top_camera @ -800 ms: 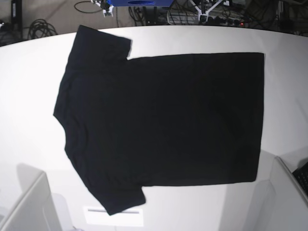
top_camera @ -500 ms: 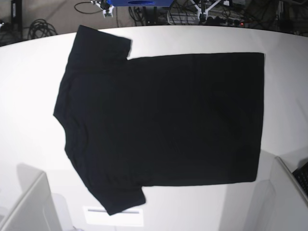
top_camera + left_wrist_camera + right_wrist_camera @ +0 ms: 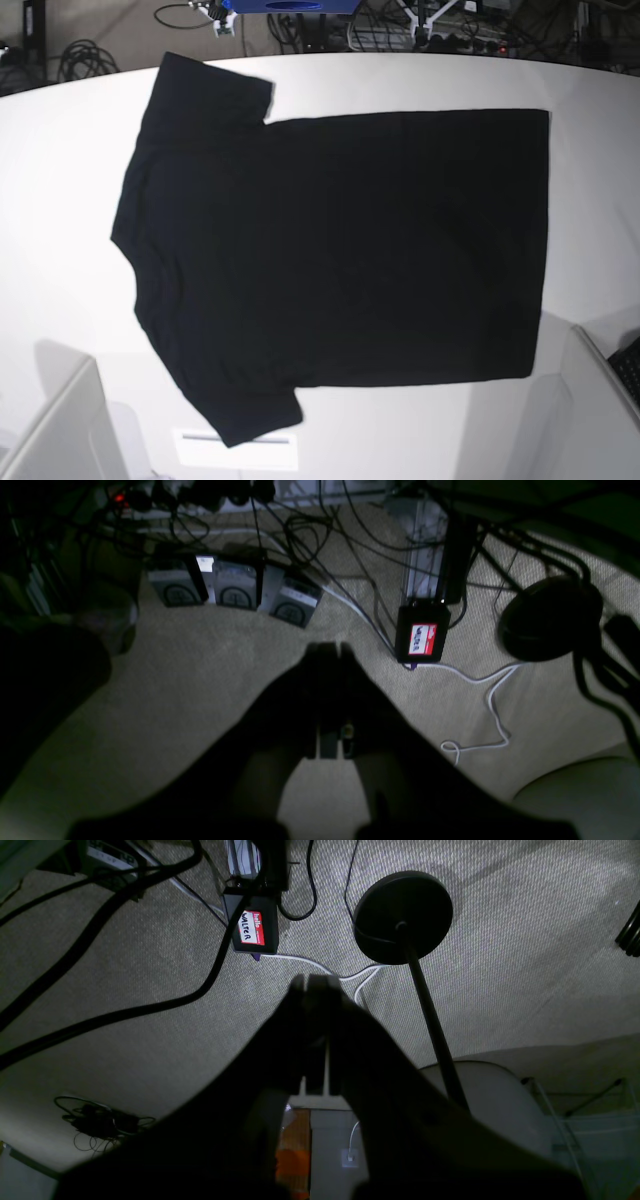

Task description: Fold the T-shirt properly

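Observation:
The black T-shirt (image 3: 340,250) lies spread flat on the white table (image 3: 60,170), plain side up, collar to the left, hem to the right, one sleeve at the far left and one at the near left. No print shows. The grippers are out of the base view. In the left wrist view my left gripper (image 3: 330,652) is shut and empty, over the carpet floor. In the right wrist view my right gripper (image 3: 311,982) is shut and empty, also over the floor. The shirt does not show in either wrist view.
Grey arm parts sit at the near left (image 3: 55,430) and near right (image 3: 600,410) corners of the base view. A white label (image 3: 235,450) lies at the table's near edge. Cables, boxes and a black lamp base (image 3: 402,915) lie on the floor.

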